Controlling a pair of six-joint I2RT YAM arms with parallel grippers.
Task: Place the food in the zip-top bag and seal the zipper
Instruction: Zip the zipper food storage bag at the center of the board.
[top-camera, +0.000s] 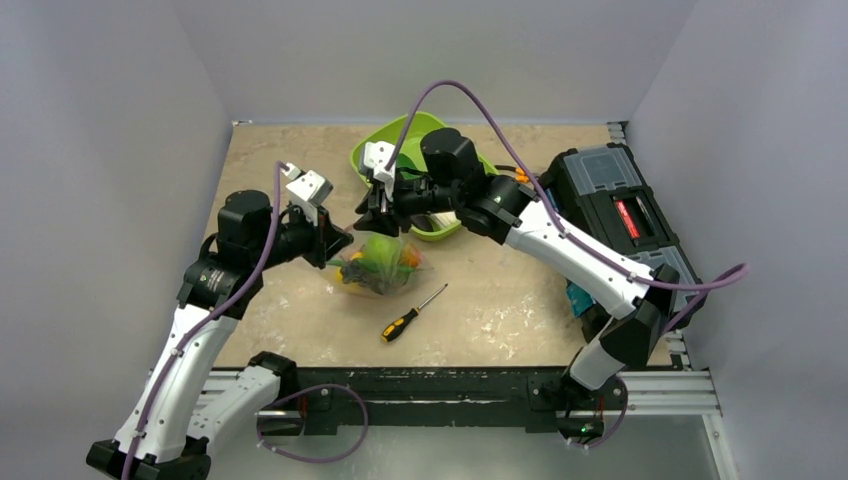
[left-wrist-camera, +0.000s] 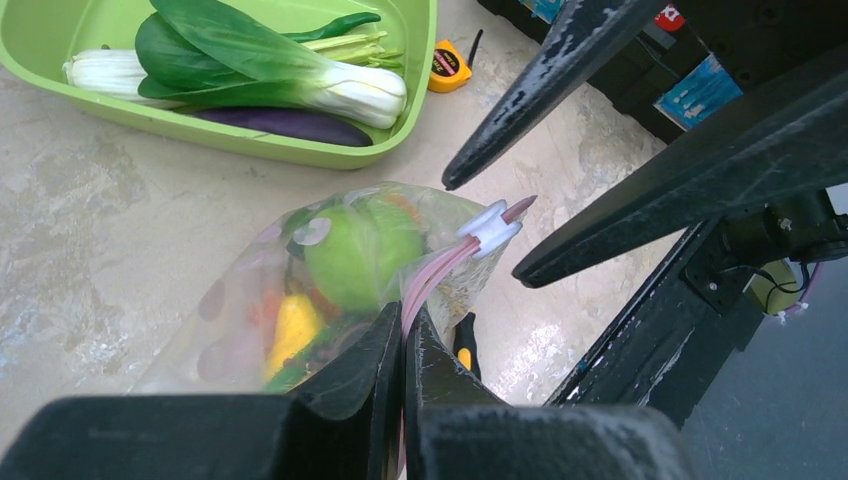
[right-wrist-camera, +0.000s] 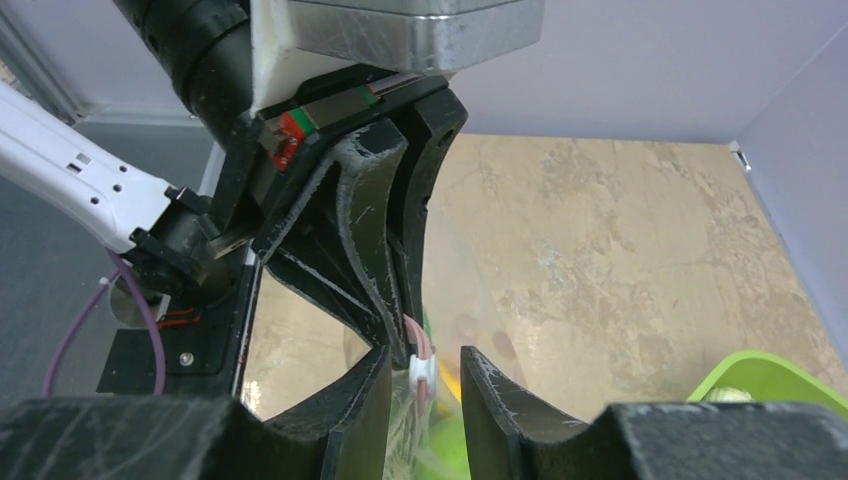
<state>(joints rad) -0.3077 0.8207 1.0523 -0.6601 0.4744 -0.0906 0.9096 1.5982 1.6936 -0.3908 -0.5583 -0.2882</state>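
The clear, crinkly zip-top bag (top-camera: 385, 268) hangs above mid-table, bulging with glossy, rounded food (left-wrist-camera: 360, 255) in green, yellow and orange. The left gripper (left-wrist-camera: 405, 318), reaching in from the left, pinches the thin pink zipper (left-wrist-camera: 435, 272) tight. The right gripper (right-wrist-camera: 425, 362), angled down from the right, stands partly open astride the white slider (right-wrist-camera: 420, 372), with a gap on either side. A lime tray (top-camera: 420, 125) sits just beyond the bag, and a screwdriver (top-camera: 412, 313) lies nearer.

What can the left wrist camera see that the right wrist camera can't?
Only the left wrist view shows the leafy green-and-white bok choy, the dark purple eggplant and the small yellow tape measure. Only the right wrist view shows the left arm's white link and the grey back wall. Both show the clear plastic zip-top bag, its pink zipper strip with the white slider, and the lime-green tray.
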